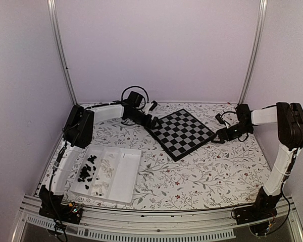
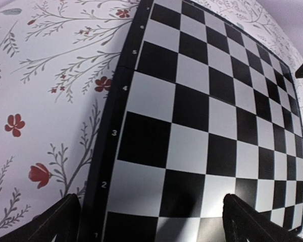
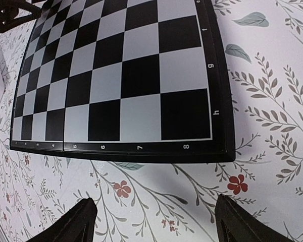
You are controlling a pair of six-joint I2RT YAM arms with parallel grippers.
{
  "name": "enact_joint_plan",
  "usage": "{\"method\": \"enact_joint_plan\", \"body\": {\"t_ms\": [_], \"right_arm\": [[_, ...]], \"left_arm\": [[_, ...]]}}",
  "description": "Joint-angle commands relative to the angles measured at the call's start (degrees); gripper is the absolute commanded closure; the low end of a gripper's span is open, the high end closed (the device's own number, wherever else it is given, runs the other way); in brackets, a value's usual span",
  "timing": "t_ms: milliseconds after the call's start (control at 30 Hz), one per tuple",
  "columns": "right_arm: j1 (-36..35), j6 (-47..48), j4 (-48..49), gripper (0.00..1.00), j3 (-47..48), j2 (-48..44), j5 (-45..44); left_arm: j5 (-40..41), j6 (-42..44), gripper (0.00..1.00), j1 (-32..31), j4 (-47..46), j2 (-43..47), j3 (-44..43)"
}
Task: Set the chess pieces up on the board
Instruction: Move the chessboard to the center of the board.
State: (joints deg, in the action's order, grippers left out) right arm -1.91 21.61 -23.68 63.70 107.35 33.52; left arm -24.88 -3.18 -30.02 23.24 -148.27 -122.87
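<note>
The board point(image 1: 183, 132), black and silver-grey checks, lies bare and turned like a diamond at the table's back middle. Black chess pieces point(image 1: 88, 170) and cream-white ones point(image 1: 105, 174) lie heaped in the white tray point(image 1: 127, 166) at the front left. My left gripper point(image 1: 154, 122) hovers open over the board's left corner point(image 2: 141, 146), its fingertips point(image 2: 60, 219) straddling the border, nothing between them. My right gripper point(image 1: 222, 136) stands open just off the board's right corner point(image 3: 141, 91), above the cloth, empty.
A flowered cloth point(image 1: 202, 171) covers the table. Purple walls and two metal posts point(image 1: 60, 50) close in the back and sides. A black cable loop point(image 1: 134, 96) sits behind the left arm. The tray fills the front left.
</note>
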Motion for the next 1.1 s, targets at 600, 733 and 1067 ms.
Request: {"method": "enact_joint_plan", "body": {"t_ms": [600,733,1067], "right_arm": [[0.05,2.16,-2.87,0.14,2.81,4.55,3.45],[-0.01,2.98,-6.95,0.17,2.61,3.68,7.22],[-3.42,6.36,-13.35,0.21,-0.63,-1.76,8.34]], "left_arm": [[-6.85,3.39,0.12,-12.33,2.83,15.19,23.54],[-6.74,1.07,0.13,-14.47,1.0,18.41,28.3],[-5.63,-1.12,0.15,-20.04,0.75,25.15,37.33]]}}
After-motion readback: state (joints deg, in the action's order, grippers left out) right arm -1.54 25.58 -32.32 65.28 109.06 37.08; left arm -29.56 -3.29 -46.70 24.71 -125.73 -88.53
